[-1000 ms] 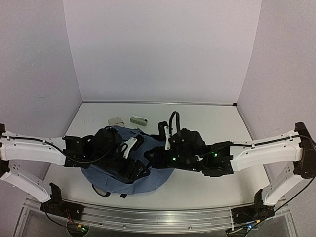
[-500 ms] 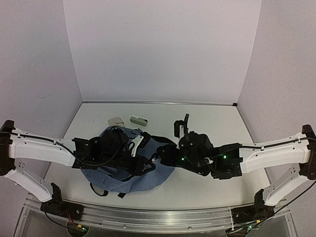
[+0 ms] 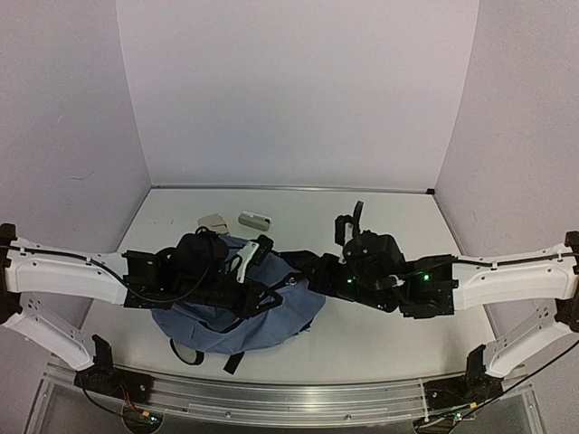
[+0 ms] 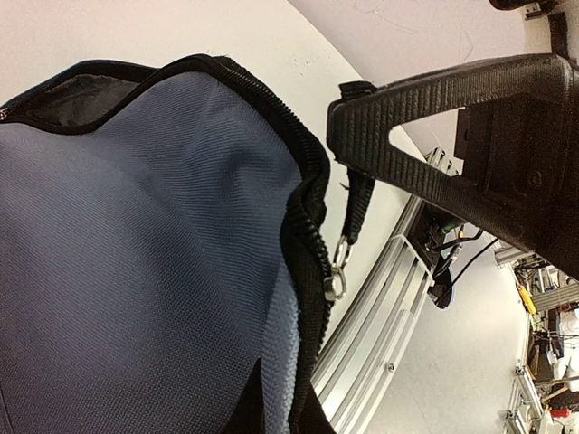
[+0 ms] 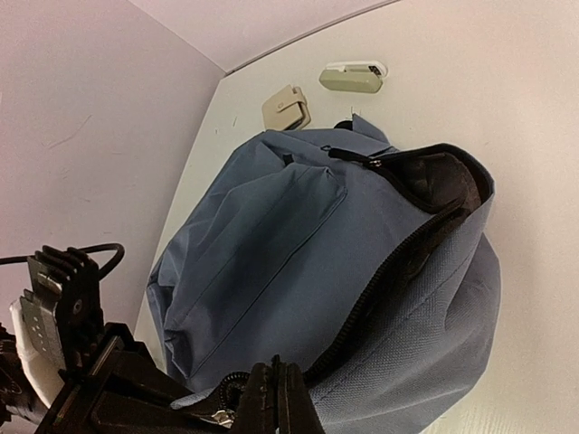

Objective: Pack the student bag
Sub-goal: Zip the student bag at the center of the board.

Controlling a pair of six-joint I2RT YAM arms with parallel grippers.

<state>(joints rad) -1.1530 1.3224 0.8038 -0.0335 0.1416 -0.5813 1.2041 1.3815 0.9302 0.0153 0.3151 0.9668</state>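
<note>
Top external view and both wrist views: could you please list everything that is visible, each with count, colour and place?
student bag: one, dusty blue with black straps, middle of the table, main zip open
zip pulls: two, each a black strap on a metal ring, at the bag's zip
small flat item: one, beige, on the table behind the bag
small oblong item: one, pale grey-green, beside the beige item
table: one, white, under everything
rail: one, silver, along the near edge
left gripper: one, black, shut on the bag's zip edge
right gripper: one, black, shut on a zip pull
</note>
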